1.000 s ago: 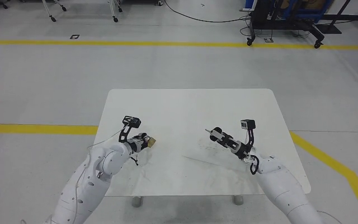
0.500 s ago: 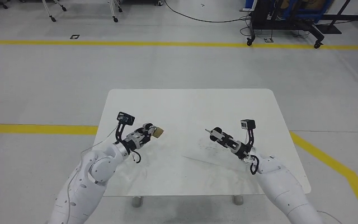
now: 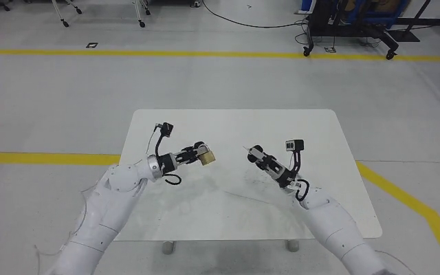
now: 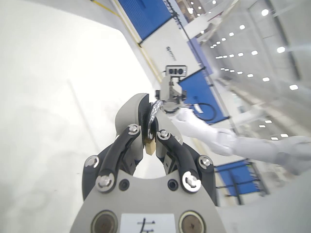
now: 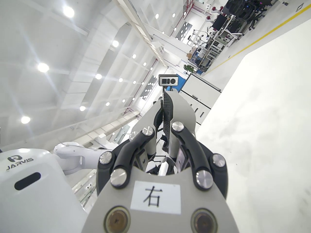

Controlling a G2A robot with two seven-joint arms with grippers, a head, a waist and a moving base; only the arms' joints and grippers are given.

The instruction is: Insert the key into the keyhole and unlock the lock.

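Both arms closed in over the last second. Your left gripper [image 3: 200, 153] came off the near-left part of the table [image 3: 309, 127] and swung inward toward the middle, carrying the lock [image 3: 207, 157]. In the last half second your right gripper [image 3: 252, 152] shifted toward it with the key [image 3: 246, 147]. The gap between them is clearly narrower, but lock and key are still apart, both held above the tabletop. The left jaws are pinching the lock: in the left wrist view the chrome shackle [image 4: 153, 109] sits between the pads and a bit of brass body shows in the gap between the fingers. The right jaws are pressed together on something thin. In the right wrist view I can't make out the key itself, but from the top a thin sliver pokes out past the fingertips toward the lock. I can't see the keyhole, so I can't tell whether it faces the key. My read is that you're past pickup and into approach and alignment, with insertion not started. The next move needs the blade lined up with the keyhole before you close the last stretch. One risk is that a lock held by the shackle may pivot when the key pushes on it, so go in slowly.
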